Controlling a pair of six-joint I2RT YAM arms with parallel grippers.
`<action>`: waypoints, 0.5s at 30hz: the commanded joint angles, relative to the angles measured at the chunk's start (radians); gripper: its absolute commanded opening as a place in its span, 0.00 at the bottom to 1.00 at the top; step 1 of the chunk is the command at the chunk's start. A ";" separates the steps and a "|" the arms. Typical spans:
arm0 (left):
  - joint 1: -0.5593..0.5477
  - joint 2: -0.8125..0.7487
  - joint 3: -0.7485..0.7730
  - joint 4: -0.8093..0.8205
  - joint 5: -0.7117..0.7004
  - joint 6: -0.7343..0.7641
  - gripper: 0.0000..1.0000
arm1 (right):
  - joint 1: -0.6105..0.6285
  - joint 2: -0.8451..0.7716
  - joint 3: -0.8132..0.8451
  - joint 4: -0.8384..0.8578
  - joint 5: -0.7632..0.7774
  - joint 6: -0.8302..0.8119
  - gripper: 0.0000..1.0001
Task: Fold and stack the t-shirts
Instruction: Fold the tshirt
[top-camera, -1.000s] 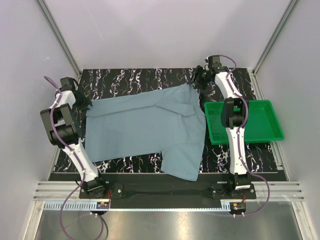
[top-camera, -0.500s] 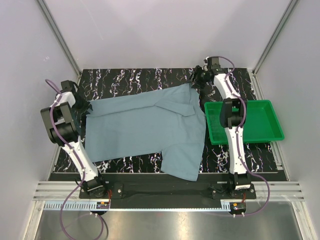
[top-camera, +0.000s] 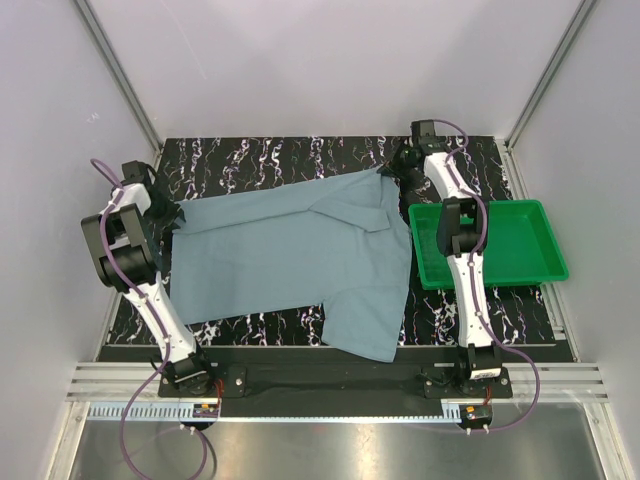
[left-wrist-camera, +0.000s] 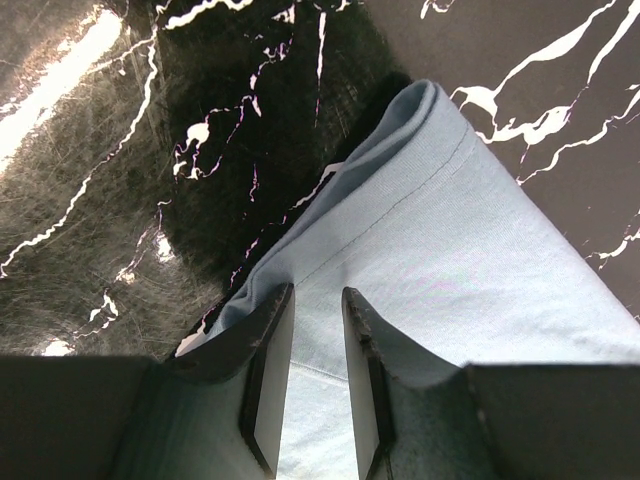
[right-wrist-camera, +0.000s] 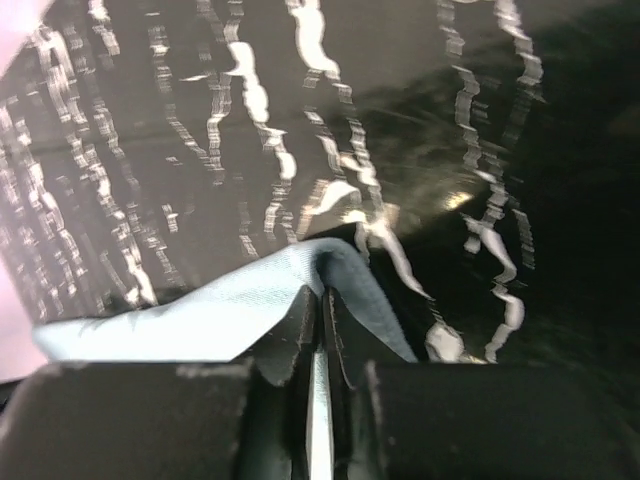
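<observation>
While left claw (left-wrist-camera: 308, 390) at 9 o'clock is part open and right claw (right-wrist-camera: 322, 330) at 1 pinches thin t-shirt (top-camera: 290, 255) edge, overstretching could slip your grip.

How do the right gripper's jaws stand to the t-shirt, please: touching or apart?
Touching. The right wrist view shows the right gripper with its jaws closed on a fold of the t-shirt, the blue cloth pinched between them.

Top camera hung high behind my bases, looking steeply down on the whole t-shirt (top-camera: 290, 255). Left wrist camera sat close over the t-shirt's left corner, staring past my left gripper (left-wrist-camera: 315, 292). Right wrist camera pressed in at its far right corner, behind my right gripper (right-wrist-camera: 321, 295). Both corners showed from above too.
</observation>
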 joint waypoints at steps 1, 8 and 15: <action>0.007 0.028 0.030 -0.017 -0.026 0.011 0.32 | -0.006 -0.104 -0.041 0.017 0.141 0.010 0.08; 0.010 0.017 0.033 -0.025 -0.028 0.012 0.32 | -0.013 -0.035 0.110 -0.074 0.093 -0.011 0.37; 0.002 -0.052 0.047 -0.071 -0.029 0.002 0.38 | -0.006 -0.224 0.049 -0.366 0.181 -0.135 0.63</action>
